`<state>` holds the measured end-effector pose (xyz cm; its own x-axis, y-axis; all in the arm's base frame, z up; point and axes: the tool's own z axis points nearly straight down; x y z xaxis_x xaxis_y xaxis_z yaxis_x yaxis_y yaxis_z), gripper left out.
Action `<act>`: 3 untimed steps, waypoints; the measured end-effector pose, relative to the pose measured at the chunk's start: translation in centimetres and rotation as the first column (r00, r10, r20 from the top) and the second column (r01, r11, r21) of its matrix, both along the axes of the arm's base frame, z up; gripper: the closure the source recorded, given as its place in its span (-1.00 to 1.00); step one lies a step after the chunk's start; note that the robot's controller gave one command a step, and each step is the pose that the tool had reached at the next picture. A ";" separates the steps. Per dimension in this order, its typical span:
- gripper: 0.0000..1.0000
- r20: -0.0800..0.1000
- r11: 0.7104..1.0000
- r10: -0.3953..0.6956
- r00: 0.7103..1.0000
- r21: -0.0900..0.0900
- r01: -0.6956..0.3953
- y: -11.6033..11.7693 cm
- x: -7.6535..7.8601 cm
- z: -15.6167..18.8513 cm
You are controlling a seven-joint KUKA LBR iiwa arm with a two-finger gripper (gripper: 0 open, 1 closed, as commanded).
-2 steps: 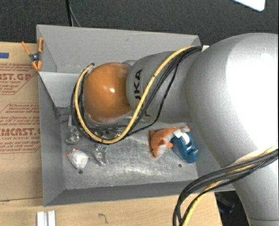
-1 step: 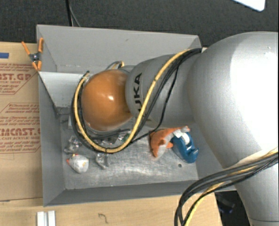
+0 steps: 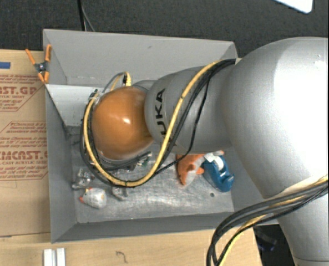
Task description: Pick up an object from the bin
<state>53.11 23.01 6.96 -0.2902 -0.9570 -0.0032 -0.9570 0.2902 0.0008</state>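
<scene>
The gripper [image 3: 135, 163] shows as dark parts under the lower edge of the arm's orange dome, over the left middle of the bin. Just below and left of it, on the bin floor, lie a small grey-white lump with an orange tip [image 3: 94, 197] and a few small metal-grey bits [image 3: 81, 177] [image 3: 119, 193]. Nothing can be seen held.
An orange and white toy [image 3: 188, 169] lies to the right of the dome, touching a blue bottle with a white top [image 3: 219, 174]. The thick silver arm covers the bin's right and back. Yellow and black cables loop around the dome.
</scene>
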 end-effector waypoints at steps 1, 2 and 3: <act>1.00 -0.001 0.890 -0.456 0.890 -0.010 0.456 1.0 0.5 1.3; 1.00 -0.002 0.889 -0.457 0.890 -0.010 0.457 1.0 0.5 1.3; 1.00 -0.005 0.886 -0.464 0.886 -0.007 0.464 0.8 0.1 6.3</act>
